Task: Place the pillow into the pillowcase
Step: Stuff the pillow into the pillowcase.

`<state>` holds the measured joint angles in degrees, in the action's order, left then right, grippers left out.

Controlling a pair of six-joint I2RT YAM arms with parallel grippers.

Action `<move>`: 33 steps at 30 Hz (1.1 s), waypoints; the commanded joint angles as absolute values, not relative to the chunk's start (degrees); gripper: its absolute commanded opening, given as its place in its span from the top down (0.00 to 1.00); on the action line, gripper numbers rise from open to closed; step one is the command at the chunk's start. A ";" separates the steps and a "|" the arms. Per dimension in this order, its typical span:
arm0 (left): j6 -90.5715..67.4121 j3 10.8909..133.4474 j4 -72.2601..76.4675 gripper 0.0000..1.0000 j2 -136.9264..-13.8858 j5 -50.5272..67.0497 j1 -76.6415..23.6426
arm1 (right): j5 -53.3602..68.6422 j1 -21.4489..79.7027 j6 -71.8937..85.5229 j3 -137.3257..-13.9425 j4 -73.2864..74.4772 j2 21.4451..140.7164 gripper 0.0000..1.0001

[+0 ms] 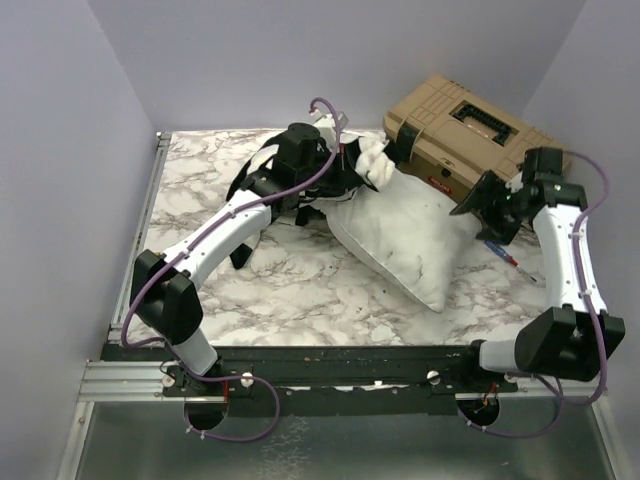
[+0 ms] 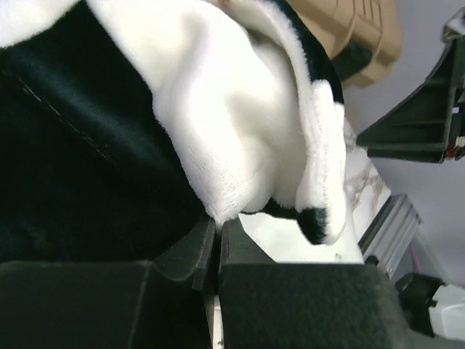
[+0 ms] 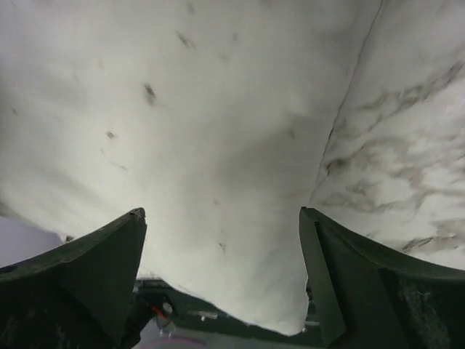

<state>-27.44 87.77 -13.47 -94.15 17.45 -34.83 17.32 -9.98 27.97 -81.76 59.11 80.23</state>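
The left gripper is nearest, its jaws pinched tight on a fold of the pillowcase, which is bunched against the far end of the pillow. The right gripper is spread wide just over the pillow's right side, gripping nothing. The pillow lies slantwise on the table, with a tan box just beyond it. To do this well, I judge the left should lift the hem so the mouth gapes, while the right closes on the pillow and feeds it in
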 commanded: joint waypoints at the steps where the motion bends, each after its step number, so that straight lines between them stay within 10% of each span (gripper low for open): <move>1: -20.29 84.76 -10.83 1.00 -93.20 22.26 -38.56 | 26.85 -9.92 30.01 -66.89 59.70 75.21 0.09; 6: -18.85 84.65 -10.28 1.00 -94.09 22.94 -41.74 | 44.16 -9.79 41.21 -51.86 40.61 74.59 0.23; 11: -18.59 86.88 -7.49 1.00 -96.09 24.41 -44.76 | 51.25 -9.72 49.75 -57.15 27.11 75.10 0.97; 33: -45.11 110.88 47.12 1.00 -110.06 21.38 -57.51 | 56.26 3.09 57.50 -130.83 13.42 95.62 1.00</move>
